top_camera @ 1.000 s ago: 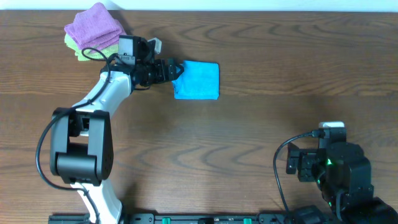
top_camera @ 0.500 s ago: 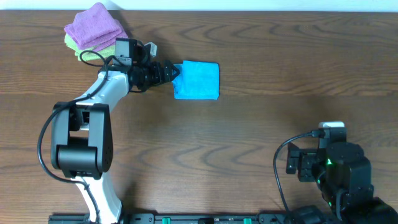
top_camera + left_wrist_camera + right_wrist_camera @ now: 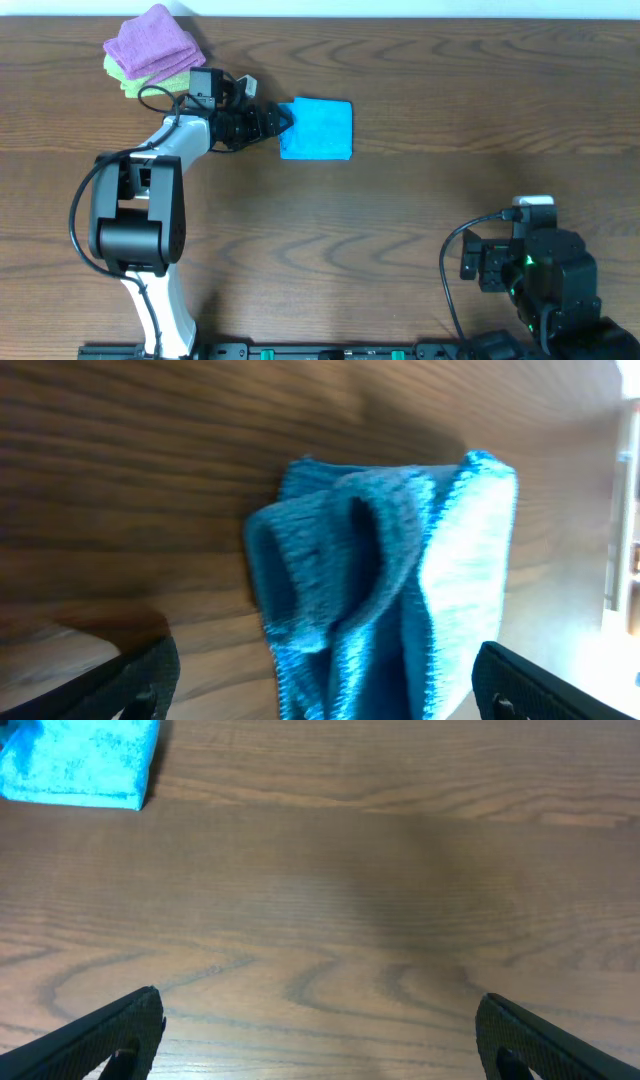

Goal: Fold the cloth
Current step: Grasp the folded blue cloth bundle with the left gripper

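the cloth [image 3: 318, 129] lies folded on the far bench [image 3: 400, 220], so the folding looks done. left fingers [image 3: 140, 678] gape wide at its left edge, gripping nothing. right fingers [image 3: 125, 1030], equally wide and empty, sit parked near right, out of the way.

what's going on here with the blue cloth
The left claw is open at the left edge of the blue cloth, which lies folded small on the table. The right claw, also open, hangs over bare wood well away from it. A purple cloth stacked on a green cloth sits at the back left.
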Action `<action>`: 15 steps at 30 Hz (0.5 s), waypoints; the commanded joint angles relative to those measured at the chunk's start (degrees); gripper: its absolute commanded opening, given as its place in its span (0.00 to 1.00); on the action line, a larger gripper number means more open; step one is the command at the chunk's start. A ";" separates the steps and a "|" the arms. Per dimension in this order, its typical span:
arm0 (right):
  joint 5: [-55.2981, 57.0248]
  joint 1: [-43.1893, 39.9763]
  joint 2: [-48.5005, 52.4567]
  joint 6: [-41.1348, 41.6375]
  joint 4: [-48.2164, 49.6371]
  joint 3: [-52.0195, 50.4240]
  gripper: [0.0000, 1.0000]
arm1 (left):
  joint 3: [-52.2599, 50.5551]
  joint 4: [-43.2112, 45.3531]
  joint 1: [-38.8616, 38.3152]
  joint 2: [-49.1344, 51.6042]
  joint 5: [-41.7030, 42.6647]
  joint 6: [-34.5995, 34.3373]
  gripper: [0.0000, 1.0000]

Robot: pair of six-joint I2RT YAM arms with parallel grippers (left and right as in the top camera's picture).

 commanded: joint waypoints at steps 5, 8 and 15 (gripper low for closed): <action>0.44 0.17 -0.22 0.81 -0.04 -0.37 0.99 | -0.26 1.38 -0.13 4.83 4.07 -4.00 0.95; 0.44 0.17 -0.22 0.81 -0.07 -0.37 0.99 | -0.26 1.81 -0.37 5.01 4.31 -4.55 0.95; 0.44 0.17 -0.22 0.81 -0.04 -0.37 0.99 | -0.26 2.21 -2.29 5.01 4.04 -4.55 0.95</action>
